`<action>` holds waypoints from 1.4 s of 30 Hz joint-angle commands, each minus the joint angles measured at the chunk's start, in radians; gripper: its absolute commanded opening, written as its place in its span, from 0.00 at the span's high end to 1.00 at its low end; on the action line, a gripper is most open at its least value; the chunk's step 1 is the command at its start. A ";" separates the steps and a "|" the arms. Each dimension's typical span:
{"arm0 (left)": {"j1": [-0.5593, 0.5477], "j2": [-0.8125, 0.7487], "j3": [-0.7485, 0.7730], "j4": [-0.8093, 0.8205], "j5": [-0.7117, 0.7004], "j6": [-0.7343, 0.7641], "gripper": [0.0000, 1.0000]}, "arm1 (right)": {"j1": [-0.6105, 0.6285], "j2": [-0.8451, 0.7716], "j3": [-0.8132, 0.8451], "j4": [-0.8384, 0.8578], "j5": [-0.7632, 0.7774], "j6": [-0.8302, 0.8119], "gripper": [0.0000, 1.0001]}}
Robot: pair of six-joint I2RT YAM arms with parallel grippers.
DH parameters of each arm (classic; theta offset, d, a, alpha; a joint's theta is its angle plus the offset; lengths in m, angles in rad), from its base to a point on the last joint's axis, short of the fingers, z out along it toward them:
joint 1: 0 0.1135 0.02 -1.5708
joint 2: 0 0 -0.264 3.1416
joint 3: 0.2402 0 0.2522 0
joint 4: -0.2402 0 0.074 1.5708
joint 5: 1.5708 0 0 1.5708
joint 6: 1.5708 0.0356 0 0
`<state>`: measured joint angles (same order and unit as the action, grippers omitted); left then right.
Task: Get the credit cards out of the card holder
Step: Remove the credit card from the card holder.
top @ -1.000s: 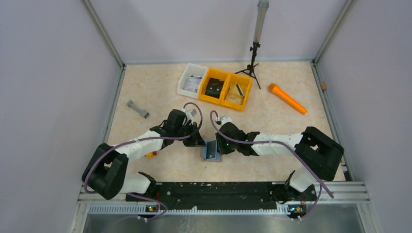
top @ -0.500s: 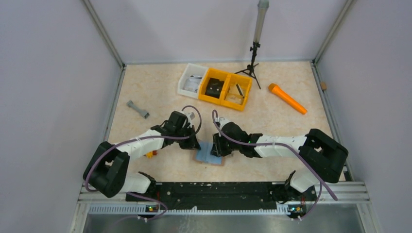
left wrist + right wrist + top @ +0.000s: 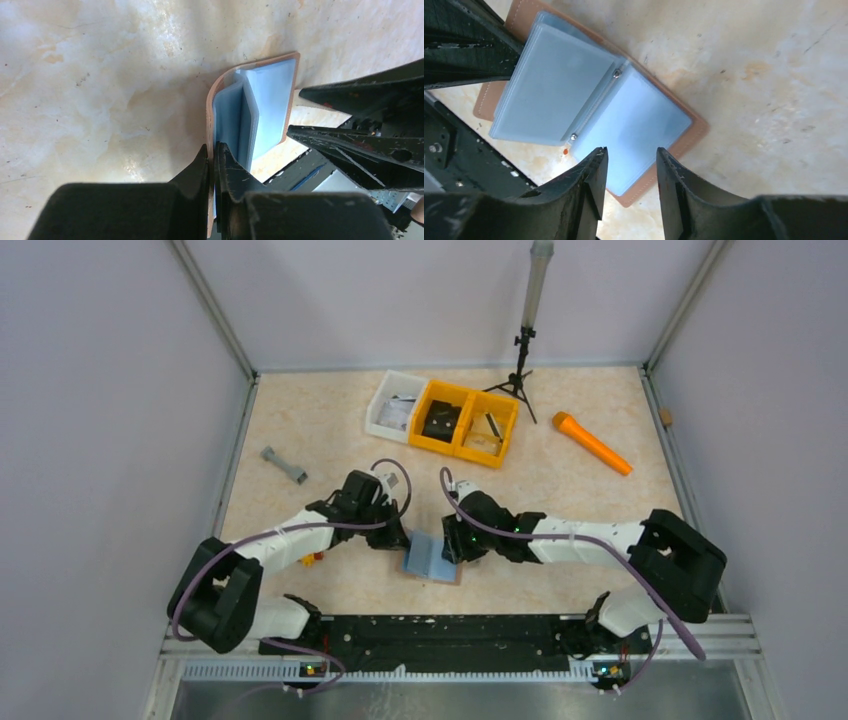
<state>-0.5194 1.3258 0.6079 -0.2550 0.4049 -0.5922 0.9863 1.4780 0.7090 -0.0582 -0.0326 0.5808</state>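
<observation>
Left gripper [image 3: 212,150]: jaws all but closed, pinching the thin brown cover edge of the holder [image 3: 260,100] on its left side; the leather runs down between the two fingertips.
Left grip, seen from the right wrist: the black left fingers [image 3: 464,45] sit on the holder's [image 3: 624,115] left leaf, at its outer edge.
Right gripper [image 3: 630,152]: jaws apart with a clear gap, nothing between them; both fingertips sit over the near edge of the right leaf. Whether they touch it cannot be told.
Holder [image 3: 432,556]: lies open on the table [image 3: 330,420], in front of the arm bases, between the left gripper [image 3: 398,537] and the right gripper [image 3: 452,543].
Holder outside: reddish-brown, with stitching along the edge.
Holder inside: pale blue sleeves joined at a central spine with two small rivets; the left stack of sleeves is lifted off the cover, the right leaf lies flat.
Cards: cannot be made out among the sleeves.
Arms: both reach inward, wrists close together over the holder.
Far side of table: a white bin [image 3: 395,405] and yellow bins [image 3: 465,422], well apart from the holder.
</observation>
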 commanded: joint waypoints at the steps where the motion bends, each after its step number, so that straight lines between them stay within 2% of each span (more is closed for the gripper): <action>1: 0.011 -0.048 -0.027 0.048 0.042 -0.023 0.93 | 0.015 -0.069 0.071 -0.106 0.103 -0.051 0.54; 6: 0.014 -0.057 -0.053 0.080 0.063 -0.044 0.91 | 0.016 -0.106 0.035 0.001 0.015 -0.014 0.45; 8: 0.018 -0.065 -0.069 0.098 0.071 -0.062 0.84 | 0.016 -0.110 0.001 0.100 -0.037 0.021 0.39; 10: 0.031 -0.078 -0.087 0.110 0.078 -0.077 0.76 | 0.015 -0.094 -0.029 0.204 -0.082 0.064 0.28; 13: 0.065 -0.106 -0.125 0.155 0.137 -0.100 0.73 | 0.016 -0.053 -0.041 0.278 -0.112 0.099 0.26; 17: 0.103 -0.126 -0.166 0.212 0.213 -0.121 0.77 | 0.019 0.003 -0.035 0.329 -0.136 0.120 0.26; 24: 0.107 -0.086 -0.223 0.359 0.296 -0.174 0.86 | 0.041 0.082 -0.016 0.370 -0.143 0.140 0.26; 27: 0.107 -0.077 -0.231 0.379 0.300 -0.178 0.88 | 0.048 0.114 -0.006 0.370 -0.133 0.145 0.30; 34: 0.107 -0.073 -0.236 0.392 0.313 -0.178 0.89 | 0.050 0.146 -0.021 0.390 -0.117 0.152 0.51; 38: 0.108 -0.070 -0.242 0.439 0.351 -0.201 0.89 | 0.049 0.157 -0.015 0.379 -0.115 0.144 0.55; 42: 0.110 -0.078 -0.227 0.384 0.323 -0.185 0.88 | 0.050 0.144 -0.003 0.326 -0.084 0.130 0.69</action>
<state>-0.4076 1.2549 0.3679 0.0917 0.6827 -0.7692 1.0218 1.6131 0.6731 0.2760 -0.1558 0.7261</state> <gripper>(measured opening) 0.111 0.366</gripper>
